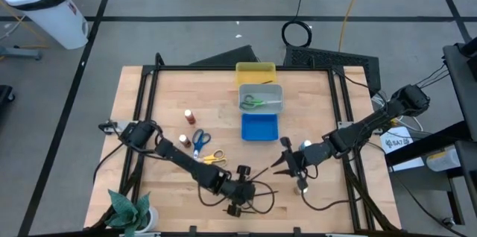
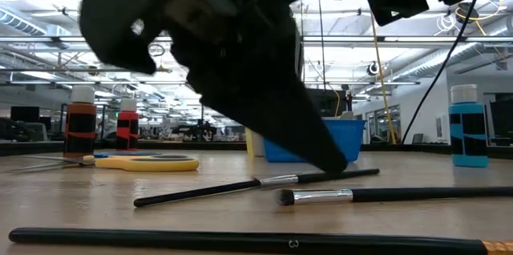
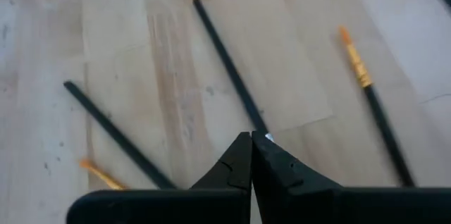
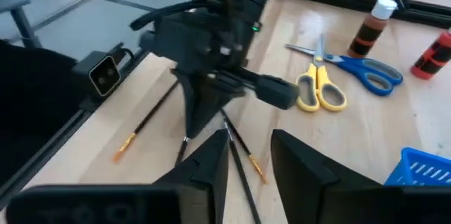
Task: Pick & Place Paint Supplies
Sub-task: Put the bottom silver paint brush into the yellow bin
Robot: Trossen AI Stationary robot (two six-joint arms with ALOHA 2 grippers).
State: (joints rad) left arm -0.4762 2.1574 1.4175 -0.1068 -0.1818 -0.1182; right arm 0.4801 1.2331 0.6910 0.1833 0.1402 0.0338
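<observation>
While the thin dark brushes [image 2: 256,183] are lying scattered on the wood near the table's front edge, the left gripper [image 3: 251,143] is pressing down among them, fingers pinched fully together with a brush shaft [image 3: 229,65] running right up to the tips; whether that brush is actually being gripped, cannot tell. The right gripper [image 4: 248,143] is hovering just beside the same cluster, fingers standing partly apart and holding nothing, one brush passing between them on the table below. Behind the brushes the yellow-handled scissors [image 1: 213,159] and blue-handled scissors [image 1: 200,141] are lying flat, near the brown bottle [image 1: 183,141] and red bottle [image 1: 189,117], both standing upright. The blue bottle [image 2: 468,135] is standing upright by the right arm. Farther back, three trays are sitting in a row: the yellow tray [image 1: 256,68] at the far end, the grey tray [image 1: 277,90] holding the green-handled scissors [image 1: 255,103], and the blue tray [image 1: 260,127] nearest the grippers, nothing showing in it. A green plant [image 1: 128,211] is sitting at the front left corner.
</observation>
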